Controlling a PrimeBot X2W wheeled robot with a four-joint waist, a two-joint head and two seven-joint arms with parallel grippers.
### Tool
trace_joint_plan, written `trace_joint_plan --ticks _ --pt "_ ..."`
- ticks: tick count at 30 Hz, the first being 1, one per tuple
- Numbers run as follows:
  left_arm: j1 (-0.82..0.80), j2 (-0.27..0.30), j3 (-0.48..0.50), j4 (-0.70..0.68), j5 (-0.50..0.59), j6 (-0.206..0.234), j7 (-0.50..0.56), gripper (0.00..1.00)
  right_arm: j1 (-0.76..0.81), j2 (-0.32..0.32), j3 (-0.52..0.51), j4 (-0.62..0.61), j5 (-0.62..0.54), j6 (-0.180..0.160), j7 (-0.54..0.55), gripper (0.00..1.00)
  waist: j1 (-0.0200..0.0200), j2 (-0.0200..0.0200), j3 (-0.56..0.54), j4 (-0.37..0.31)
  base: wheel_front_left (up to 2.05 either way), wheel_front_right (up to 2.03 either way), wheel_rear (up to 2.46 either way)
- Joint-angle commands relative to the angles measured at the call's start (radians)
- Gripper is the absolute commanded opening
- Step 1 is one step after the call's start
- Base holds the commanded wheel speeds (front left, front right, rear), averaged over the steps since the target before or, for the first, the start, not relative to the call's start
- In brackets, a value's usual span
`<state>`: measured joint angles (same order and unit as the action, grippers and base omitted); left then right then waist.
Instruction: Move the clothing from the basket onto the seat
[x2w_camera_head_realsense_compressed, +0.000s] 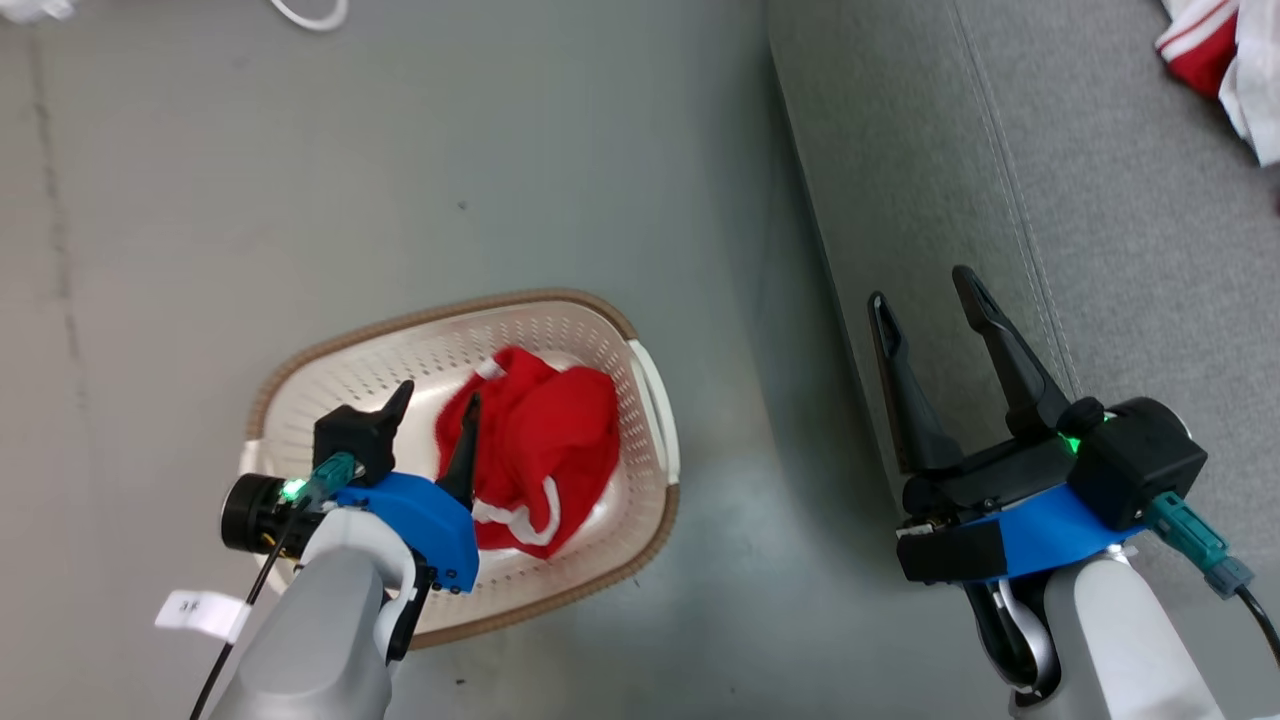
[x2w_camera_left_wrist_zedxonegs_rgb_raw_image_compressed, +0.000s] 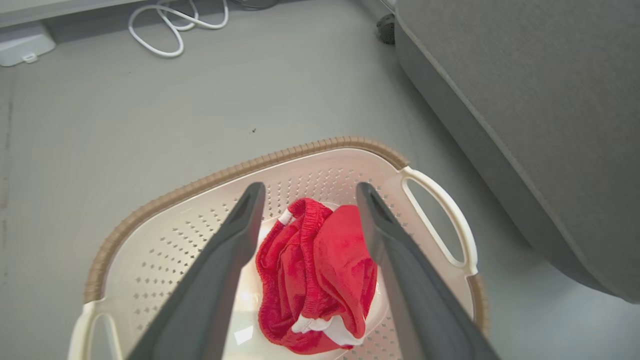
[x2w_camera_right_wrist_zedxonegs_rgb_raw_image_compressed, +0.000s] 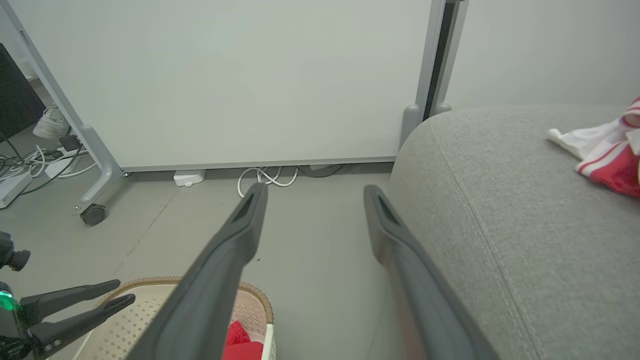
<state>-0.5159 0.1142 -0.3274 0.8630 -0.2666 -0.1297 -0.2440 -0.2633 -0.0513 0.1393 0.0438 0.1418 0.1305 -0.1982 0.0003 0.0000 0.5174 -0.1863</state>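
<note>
In the lower left of the head view: left gripper (x2w_camera_head_realsense_compressed: 438, 398) hanging over the basket (x2w_camera_head_realsense_compressed: 440, 315), fingers spread wide, clasping nothing. At the centre of the basket: red garment (x2w_camera_head_realsense_compressed: 545, 440) with white trim lying crumpled, showing between those fingers in the left wrist view. At lower right: right gripper (x2w_camera_head_realsense_compressed: 922, 288), likewise spread and empty, hovering at the edge of the seat (x2w_camera_head_realsense_compressed: 1100, 250). In the upper right corner: red-and-white garment (x2w_camera_head_realsense_compressed: 1200, 45) lying on the seat.
</note>
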Motion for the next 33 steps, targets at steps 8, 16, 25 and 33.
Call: trace_joint_plan --ticks 8,16,25,33 --pt "-0.137 0.017 -0.059 0.151 -0.057 0.0 0.068 1.0 -0.056 0.002 0.038 -0.023 0.022 0.0 -0.036 1.0 -0.0003 0.0 0.218 -0.136 0.0 0.0 0.0" --pt "-0.224 0.034 -0.081 0.253 -0.099 0.0 0.107 1.0 -0.089 0.002 0.094 -0.029 0.046 0.0 -0.057 1.0 -0.0003 0.0 0.318 -0.172 0.0 0.0 0.0" --pt "-0.282 0.052 -0.099 0.351 -0.085 0.025 0.149 1.0 -0.097 0.001 0.12 -0.041 0.045 0.0 -0.067 1.0 -0.0003 0.0 0.381 -0.192 0.0 0.0 0.0" --pt "-0.316 0.036 -0.108 0.399 -0.094 0.078 0.218 0.0 -0.061 0.001 0.111 -0.066 0.039 0.0 -0.067 1.0 -0.0003 0.0 0.387 -0.186 0.0 0.0 0.0"
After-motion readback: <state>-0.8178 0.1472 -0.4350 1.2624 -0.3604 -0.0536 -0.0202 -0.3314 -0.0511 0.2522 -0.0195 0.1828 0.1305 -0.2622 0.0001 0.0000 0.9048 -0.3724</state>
